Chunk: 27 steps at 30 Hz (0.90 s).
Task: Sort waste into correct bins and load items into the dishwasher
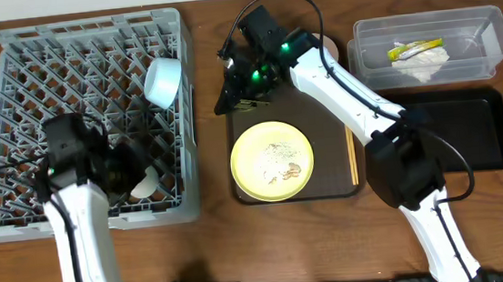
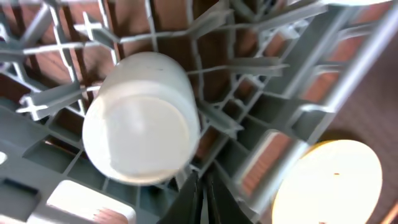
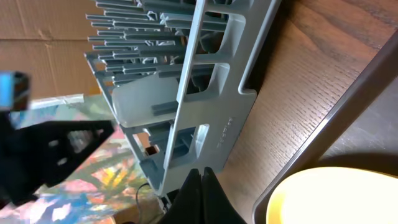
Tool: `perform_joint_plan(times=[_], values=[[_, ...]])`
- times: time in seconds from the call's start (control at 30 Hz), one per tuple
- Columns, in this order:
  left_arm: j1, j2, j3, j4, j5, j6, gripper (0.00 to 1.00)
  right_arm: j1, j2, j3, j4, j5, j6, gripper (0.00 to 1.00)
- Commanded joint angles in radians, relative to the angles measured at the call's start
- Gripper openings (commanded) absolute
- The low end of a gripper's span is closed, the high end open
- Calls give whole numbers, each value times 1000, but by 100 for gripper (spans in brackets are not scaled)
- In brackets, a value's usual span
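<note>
The grey dish rack [image 1: 12, 116] stands at the left. A white bowl [image 1: 162, 80] lies tipped in it. My left gripper [image 1: 133, 165] is shut and empty inside the rack, right next to a small white cup [image 1: 147, 183]. In the left wrist view the cup [image 2: 140, 118] sits upside down just beyond the fingertips [image 2: 200, 190]. My right gripper [image 1: 230, 102] is shut and empty above the brown tray's far left corner. The yellow plate [image 1: 271, 160] carries beige scraps [image 1: 281, 164]. Chopsticks [image 1: 353, 155] lie on the tray's right edge. The clear tub [image 1: 489, 42] holds the napkin [image 1: 420, 67] and wrapper [image 1: 415, 49].
The dark brown serving tray [image 1: 322, 116] sits at the centre and the flat black tray [image 1: 465, 131] to its right. A pinkish-white bowl [image 1: 328, 45] shows partly behind my right arm. In the right wrist view the rack wall [image 3: 205, 112] is close to my shut fingers [image 3: 202, 177].
</note>
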Motion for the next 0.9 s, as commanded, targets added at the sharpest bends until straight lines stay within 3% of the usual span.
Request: perform_joint_plan(times=[0.0,0.1,0.17,0.3,0.33,0.37,0.4,0.47,0.5,0.53,0.63,0.67,0.87], values=[[2,-121,46,0,1,17,8,-19,-39,2,-5,-8,-41,1],[2,-220,47,5,-65,17,8,-23,-42,2,-6,-31,-85,1],[2,-275,47,2,-117,16,17,-26,-56,2,-8,-51,-165,1],[2,-369,47,-19,-176,16,59,-43,-113,2,-33,9,-204,1],[2,-383,47,-24,-186,17,64,-48,-126,2,-37,43,-202,5],[2,-396,47,-29,-201,17,72,-55,-140,2,-43,92,-193,13],[2,-408,47,-33,-220,16,78,-63,-153,2,-50,165,-179,31],[2,-418,47,-42,-243,15,81,-72,-159,2,-55,294,-139,64],[3,-420,47,-60,-297,-33,82,-81,-158,2,-55,436,-96,92],[8,-420,47,-72,-340,-85,83,-84,-154,1,-54,505,-81,96],[41,-420,47,-92,-436,-207,83,-88,-145,1,-57,651,-76,99],[64,-419,47,-93,-454,-233,90,-88,-136,1,-62,722,-77,99],[93,-418,47,-126,-461,-228,91,-84,-81,1,-53,962,-76,92]])
